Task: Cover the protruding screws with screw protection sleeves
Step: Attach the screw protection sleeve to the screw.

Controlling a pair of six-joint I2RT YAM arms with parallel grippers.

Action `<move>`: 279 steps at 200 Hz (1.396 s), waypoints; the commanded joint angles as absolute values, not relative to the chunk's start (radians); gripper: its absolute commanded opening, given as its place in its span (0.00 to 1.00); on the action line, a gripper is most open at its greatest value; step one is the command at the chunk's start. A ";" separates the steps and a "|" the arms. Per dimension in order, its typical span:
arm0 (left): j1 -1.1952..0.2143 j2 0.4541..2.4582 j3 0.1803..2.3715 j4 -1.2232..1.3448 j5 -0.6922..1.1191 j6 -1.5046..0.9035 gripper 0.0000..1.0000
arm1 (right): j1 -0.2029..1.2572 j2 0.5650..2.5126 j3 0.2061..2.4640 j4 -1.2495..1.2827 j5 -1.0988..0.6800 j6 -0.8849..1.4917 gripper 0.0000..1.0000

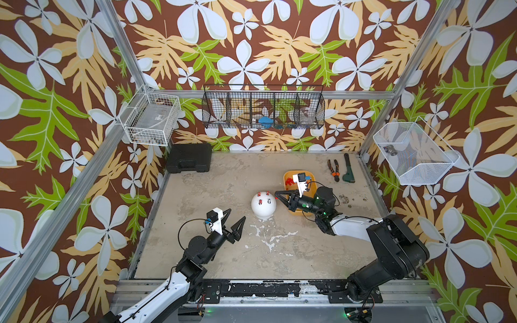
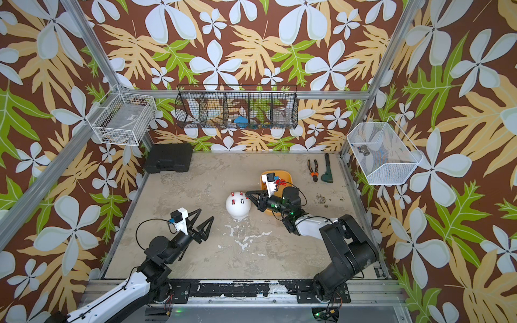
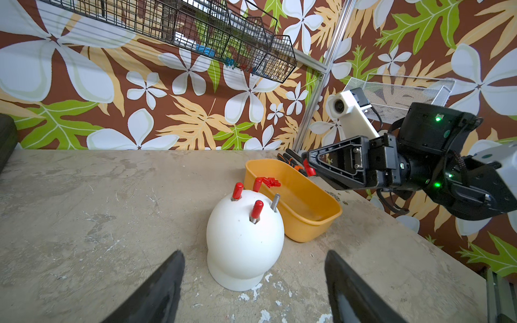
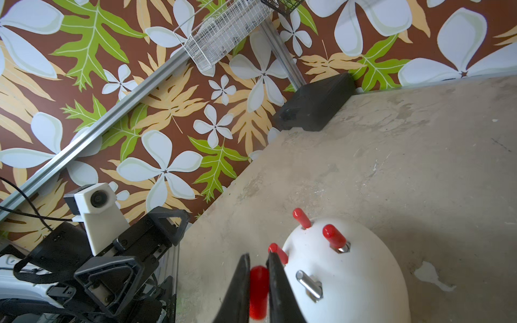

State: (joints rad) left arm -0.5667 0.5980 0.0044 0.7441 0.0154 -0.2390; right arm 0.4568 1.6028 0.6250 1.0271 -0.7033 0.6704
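R hand (image 4: 258,256): fingers nearly together, pinching one red cap (image 4: 258,290) btwn them, a little back from the tips. In the L wrist view the cap sticks down below the finger. Hand hangs in the air over the near end of the yellow tub (image 1: 285,179), tips pointing at the white dome (image 1: 263,208). The held cap is just beside the dome's tub-side edge, not on any screw.

L hand (image 1: 237,214): fingers spread wide, nothing btwn them. It sits above the surface (image 1: 218,190) on my side of the dome, a bit apart, pointing at it.

Dome stands mid-surface, just beside the tub; can't tell if they touch. 4 screws stick up from its top.
- 3 capped screws (image 3: 256,208), red cap on each, bit of metal showing at the base.
- 1 bare screw (image 3: 275,202), grey, threaded, tilted, on the tub side. Nearest to R hand.

Loose caps (image 3: 270,182): small red heap at the far end of the tub.

Back right of the surface: pliers (image 1: 334,170) w/ orange grips, and a dark green wrench (image 1: 348,170) beside them. Back left corner: black case (image 1: 188,158), closed.
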 commanded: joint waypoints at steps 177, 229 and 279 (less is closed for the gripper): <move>-0.566 0.633 0.006 0.788 0.009 -0.226 0.79 | 0.498 1.744 0.688 1.102 -0.633 0.574 0.15; -0.566 0.640 0.008 0.788 0.011 -0.224 0.80 | 0.499 1.768 0.712 1.108 -0.599 0.557 0.14; -0.566 0.643 0.009 0.787 0.012 -0.224 0.79 | 0.505 1.789 0.706 1.113 -0.602 0.552 0.13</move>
State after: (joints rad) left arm -0.5667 0.6422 0.0055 0.7601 0.0086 -0.2348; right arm 0.5007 1.7805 0.7067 1.0912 -0.6025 0.5682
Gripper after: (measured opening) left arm 0.795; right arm 0.139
